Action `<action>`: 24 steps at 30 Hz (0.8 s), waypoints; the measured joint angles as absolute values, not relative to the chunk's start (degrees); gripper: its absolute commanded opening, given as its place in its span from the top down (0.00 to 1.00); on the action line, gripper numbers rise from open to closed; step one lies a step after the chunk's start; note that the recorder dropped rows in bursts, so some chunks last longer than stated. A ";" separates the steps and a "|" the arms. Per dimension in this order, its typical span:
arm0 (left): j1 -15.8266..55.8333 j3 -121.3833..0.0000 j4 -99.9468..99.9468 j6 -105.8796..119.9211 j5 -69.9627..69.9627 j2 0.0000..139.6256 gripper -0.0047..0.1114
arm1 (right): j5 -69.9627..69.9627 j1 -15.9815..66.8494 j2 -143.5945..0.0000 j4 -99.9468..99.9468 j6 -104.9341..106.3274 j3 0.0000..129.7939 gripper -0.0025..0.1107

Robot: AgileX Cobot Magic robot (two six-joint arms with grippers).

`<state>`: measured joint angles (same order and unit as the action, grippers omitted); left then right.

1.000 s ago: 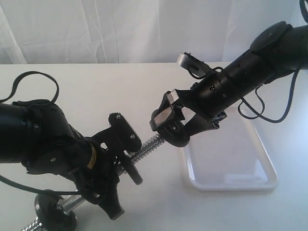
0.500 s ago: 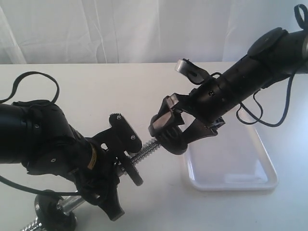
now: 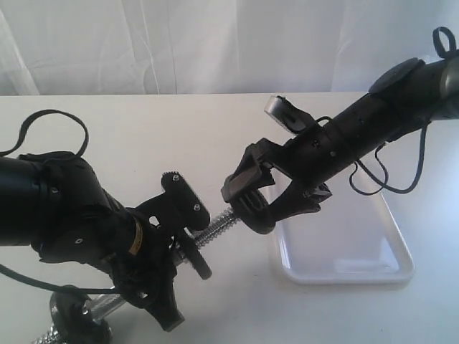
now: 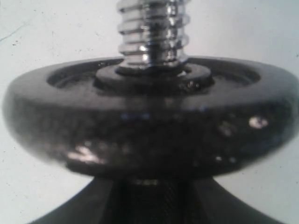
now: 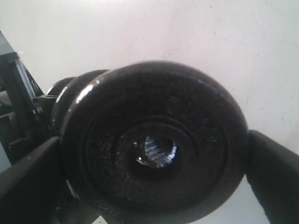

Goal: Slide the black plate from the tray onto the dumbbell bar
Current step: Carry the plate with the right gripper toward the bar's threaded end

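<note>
Black plate (image 5: 196, 116), held in right gripper (image 3: 251, 201)

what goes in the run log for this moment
left gripper: shut on dumbbell bar | right gripper: shut on black plate | plate hole: at bar's threaded tip | slide-on: not yet done

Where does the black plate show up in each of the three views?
Exterior: the black plate is mid-frame, in the right gripper, at the dumbbell bar threaded tip.
Left wrist: not in it; the disc there already sits on the bar.
Right wrist: fills the centre.
Shared landmark: the bar's threaded end, seen through the plate's hole in the right wrist view.
</note>
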<state>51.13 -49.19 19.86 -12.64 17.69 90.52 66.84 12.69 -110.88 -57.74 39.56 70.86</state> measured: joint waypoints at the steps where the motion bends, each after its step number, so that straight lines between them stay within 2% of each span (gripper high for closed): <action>1: 51.13 -49.19 19.86 -12.75 17.11 90.52 0.96 | 67.46 11.85 -111.05 -58.78 40.07 70.86 0.98; 7: 51.13 -49.19 19.86 -13.31 16.17 90.00 0.96 | 68.63 8.61 -111.19 -62.98 41.90 70.86 0.98; 24: 51.22 -49.19 19.07 -12.82 16.87 87.62 0.96 | 69.25 8.28 -111.19 -64.98 40.37 70.86 0.98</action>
